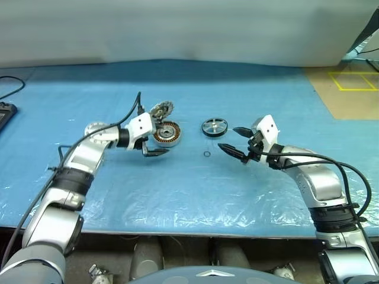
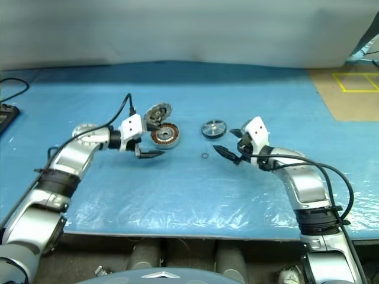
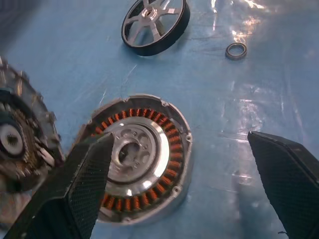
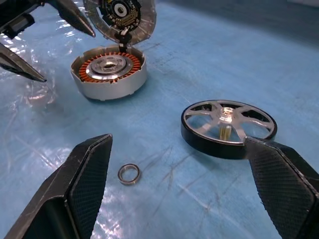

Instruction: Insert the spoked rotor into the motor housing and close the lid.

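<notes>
The motor housing [image 1: 167, 133], a grey ring with copper windings, lies on the blue mat. The toothed silvery lid [image 1: 161, 109] leans tilted at its far edge. To the right of both, the dark spoked rotor [image 1: 214, 126] lies flat. My left gripper [image 1: 159, 137] hovers open at the housing's left side, one finger [image 3: 75, 194] over its rim [image 3: 169, 199]. My right gripper [image 1: 233, 140] stands open just right of the rotor [image 4: 228, 127], holding nothing.
A tiny thin ring [image 1: 206, 154] lies on the mat in front of the rotor, between the two grippers. The blue plastic-covered mat [image 1: 189, 195] ends at the table's near edge. A dark device [image 1: 5, 113] and cable sit at far left.
</notes>
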Robot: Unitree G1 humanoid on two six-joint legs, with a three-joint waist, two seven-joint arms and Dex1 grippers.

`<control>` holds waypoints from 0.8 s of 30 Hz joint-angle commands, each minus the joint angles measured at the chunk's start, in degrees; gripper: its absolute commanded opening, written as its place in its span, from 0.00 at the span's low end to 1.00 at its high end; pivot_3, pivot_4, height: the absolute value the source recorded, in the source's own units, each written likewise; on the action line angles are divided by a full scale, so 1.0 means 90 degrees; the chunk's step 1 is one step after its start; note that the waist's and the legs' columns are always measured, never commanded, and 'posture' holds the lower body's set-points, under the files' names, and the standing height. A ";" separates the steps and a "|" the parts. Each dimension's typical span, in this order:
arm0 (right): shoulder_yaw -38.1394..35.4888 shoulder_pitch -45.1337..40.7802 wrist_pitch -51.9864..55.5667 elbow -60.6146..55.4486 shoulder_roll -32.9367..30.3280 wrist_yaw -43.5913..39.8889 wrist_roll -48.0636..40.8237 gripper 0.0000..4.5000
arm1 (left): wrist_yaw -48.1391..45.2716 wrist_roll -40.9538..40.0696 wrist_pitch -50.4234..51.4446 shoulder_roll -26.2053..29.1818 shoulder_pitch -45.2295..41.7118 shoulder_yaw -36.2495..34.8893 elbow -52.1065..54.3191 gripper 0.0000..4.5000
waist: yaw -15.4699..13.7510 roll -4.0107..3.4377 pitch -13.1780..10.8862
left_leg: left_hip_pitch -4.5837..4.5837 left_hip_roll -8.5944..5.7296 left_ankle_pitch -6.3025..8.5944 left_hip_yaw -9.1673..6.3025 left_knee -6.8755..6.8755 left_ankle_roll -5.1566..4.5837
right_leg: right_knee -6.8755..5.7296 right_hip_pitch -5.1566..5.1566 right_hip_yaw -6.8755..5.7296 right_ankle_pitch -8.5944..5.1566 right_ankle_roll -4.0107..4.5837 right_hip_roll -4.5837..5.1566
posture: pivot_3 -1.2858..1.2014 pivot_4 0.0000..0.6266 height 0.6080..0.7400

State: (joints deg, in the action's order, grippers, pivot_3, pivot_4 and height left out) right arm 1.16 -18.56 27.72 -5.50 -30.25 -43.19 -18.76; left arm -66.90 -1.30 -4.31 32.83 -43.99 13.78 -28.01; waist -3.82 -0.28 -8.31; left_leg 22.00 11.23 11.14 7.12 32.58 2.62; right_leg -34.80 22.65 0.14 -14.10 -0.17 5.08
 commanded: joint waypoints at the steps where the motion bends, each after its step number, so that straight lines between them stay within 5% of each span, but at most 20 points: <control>1: 0.0042 0.0108 -0.0233 -0.0303 0.0170 0.0190 0.0088 0.99 | -0.0432 0.0395 -0.0983 0.0007 -0.0950 0.0252 -0.1035 1.00 | -0.0015 0.0001 0.0000 | 0.0000 -0.0001 0.0000 0.0000 -0.0001 0.0000 | 0.0000 0.0000 0.0000 0.0003 -0.0005 0.0000 | 0.52 0.24 1.00; 12: 0.0061 0.0159 -0.0408 -0.0343 0.0456 0.0555 0.0259 0.99 | -0.2050 0.1934 -0.3788 -0.0409 -0.3548 0.1514 -0.3959 1.00 | -0.0032 0.0033 -0.0020 | 0.0006 -0.0007 0.0002 -0.0002 -0.0014 0.0010 | 0.0004 0.0004 -0.0003 0.0013 -0.0023 0.0002 | 0.52 0.24 1.00; 24: -0.0336 0.0076 0.0029 -0.0510 -0.0323 0.0158 0.0024 0.99 | -0.1476 0.3331 -0.5090 -0.0567 -0.3856 0.2319 -0.4288 1.00 | -0.0165 0.0067 -0.0041 | 0.0006 -0.0010 0.0010 -0.0007 -0.0009 0.0024 | 0.0000 0.0000 -0.0005 0.0015 -0.0027 0.0004 | 0.52 0.24 1.00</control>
State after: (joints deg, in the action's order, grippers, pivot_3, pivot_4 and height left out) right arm -0.04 -17.03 27.84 -8.06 -32.15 -40.82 -17.27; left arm -81.73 27.13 -48.93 27.46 -77.59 33.95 -67.33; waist -5.31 0.32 -8.68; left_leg 22.05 11.15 11.23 7.06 32.50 2.84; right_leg -34.80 22.65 0.10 -13.96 -0.41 5.11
